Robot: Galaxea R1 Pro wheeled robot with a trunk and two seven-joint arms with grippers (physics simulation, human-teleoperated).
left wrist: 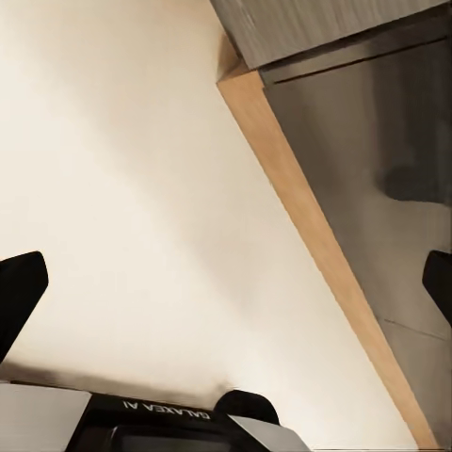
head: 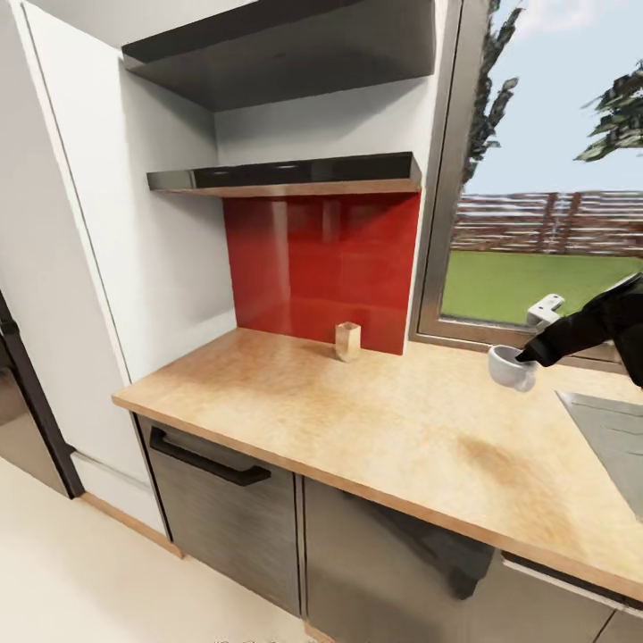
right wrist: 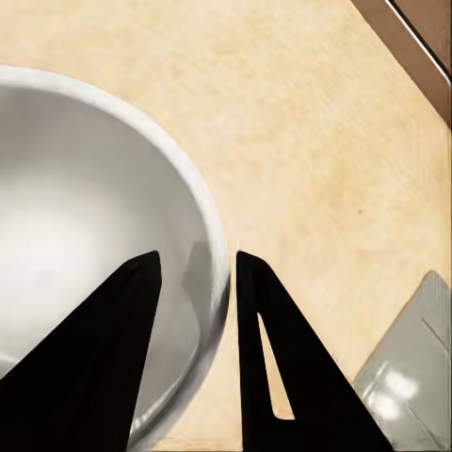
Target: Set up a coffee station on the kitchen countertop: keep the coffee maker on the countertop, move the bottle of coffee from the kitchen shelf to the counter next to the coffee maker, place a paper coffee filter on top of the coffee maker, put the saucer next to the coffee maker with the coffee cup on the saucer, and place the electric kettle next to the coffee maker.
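The right hand (head: 522,357), black and two-fingered, reaches in from the right of the head view and grasps the small white coffee cup (head: 511,368) by its rim, holding it in the air above the long light-wood table (head: 375,429) in front of the window. In the right wrist view one black finger (right wrist: 94,358) sits inside the cup's white bowl (right wrist: 85,217) and the other finger (right wrist: 282,367) outside it, the rim pinched between them, with the wood surface (right wrist: 320,141) below and the corner of a grey metal sink (right wrist: 410,367) beside it.

Near the red glossy backsplash (head: 321,268) a small pale wooden block (head: 347,341) stands upright on the table, well apart from the cup. Above the backsplash runs a dark shelf (head: 286,174) with a wood underside. Grey cabinet fronts (head: 232,509) with a black bar handle (head: 207,460) sit under the table.

The left hand (left wrist: 226,282) hangs low, its two black fingertips wide apart and released, grasping nothing, over the cream floor (left wrist: 141,188) beside the cabinet's wooden plinth (left wrist: 320,245).
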